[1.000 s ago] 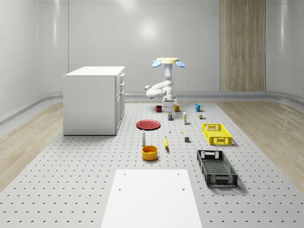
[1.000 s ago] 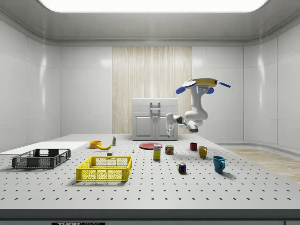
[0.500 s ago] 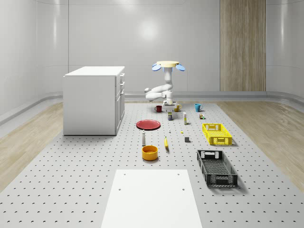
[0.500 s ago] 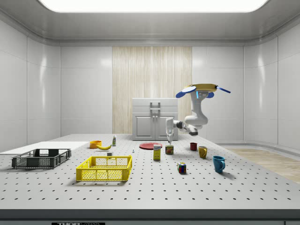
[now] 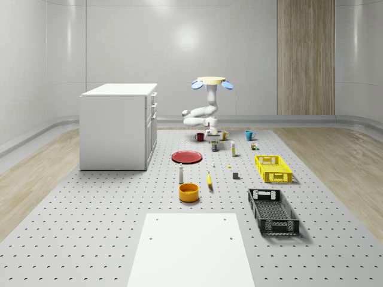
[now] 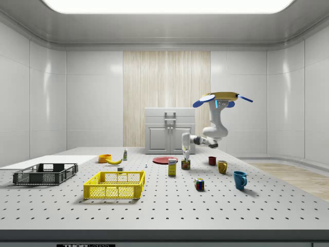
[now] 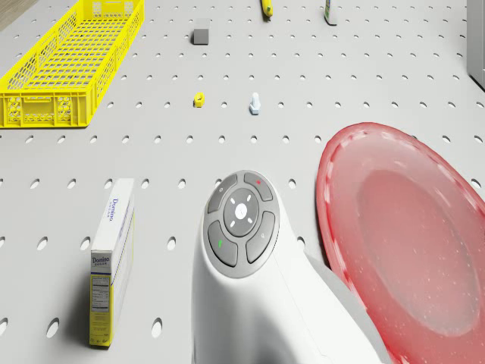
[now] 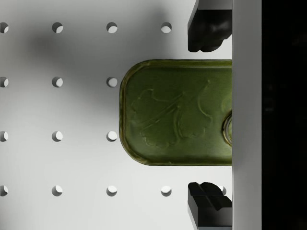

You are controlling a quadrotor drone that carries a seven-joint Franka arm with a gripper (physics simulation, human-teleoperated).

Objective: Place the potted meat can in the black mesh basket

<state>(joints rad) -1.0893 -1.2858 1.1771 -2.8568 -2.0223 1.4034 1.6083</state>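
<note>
Perforated grey table (image 5: 90, 239) spans the pale-walled room, carrying a white cabinet (image 5: 118, 125) on the whole-scene view's left. Beside the cabinet, the drone (image 5: 212, 81) hovers over the table's far end, its white arm (image 6: 205, 140) bent down. Nearer the camera sit the black mesh basket (image 5: 273, 210), well apart from the drone, a yellow crate (image 5: 273, 168) and a red plate (image 5: 187, 156). The gripper (image 8: 209, 115) hangs spread wide, its fingers (image 8: 206, 31) on either side of the potted meat can (image 8: 177, 112), not touching it. The can stands on the table beside a sugar box (image 6: 172, 167).
</note>
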